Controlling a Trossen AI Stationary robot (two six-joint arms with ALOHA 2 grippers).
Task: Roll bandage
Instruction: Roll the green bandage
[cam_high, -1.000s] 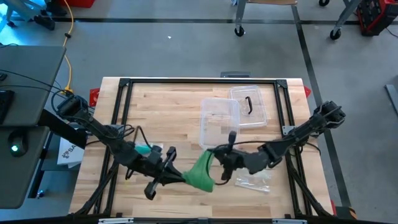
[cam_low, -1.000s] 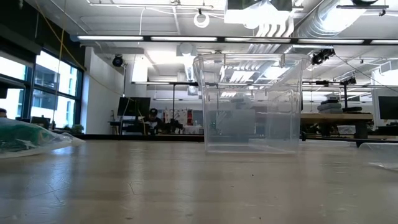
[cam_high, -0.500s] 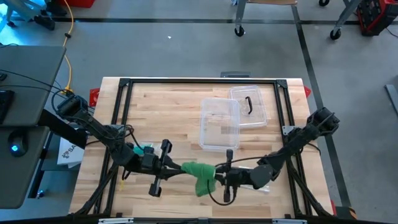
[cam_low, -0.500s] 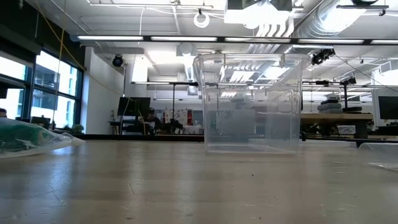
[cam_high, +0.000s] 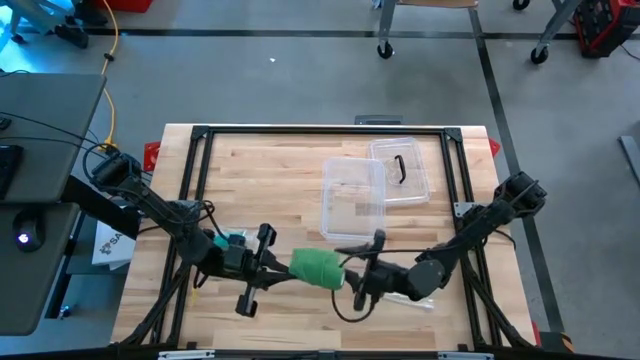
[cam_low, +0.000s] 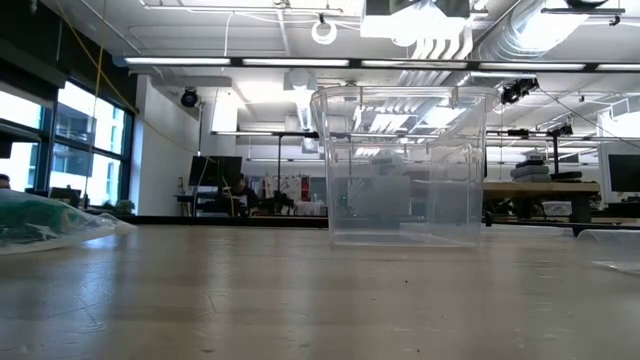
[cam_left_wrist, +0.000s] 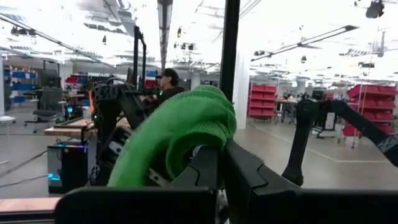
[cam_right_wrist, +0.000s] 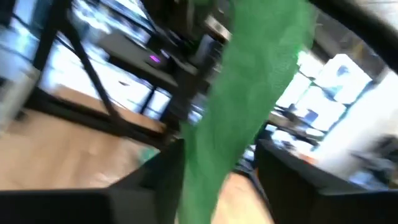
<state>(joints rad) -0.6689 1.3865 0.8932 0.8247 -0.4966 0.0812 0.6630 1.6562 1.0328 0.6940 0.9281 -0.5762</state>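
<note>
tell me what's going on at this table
Two robot arms are rolling up a green bandage above the near part of the wooden table. The left end effector is shut on one end of the bandage, which bunches into a loose roll between the two arms. The right end effector sits at the other side with the bandage passing between its open fingers. A clear plastic container and its lid sit untouched farther back.

Bare wooden tabletop lies open ahead of my left arm. A clear plastic box with its clear lid just beside it blocks the middle; a clear plastic bag lies beneath my right arm.
</note>
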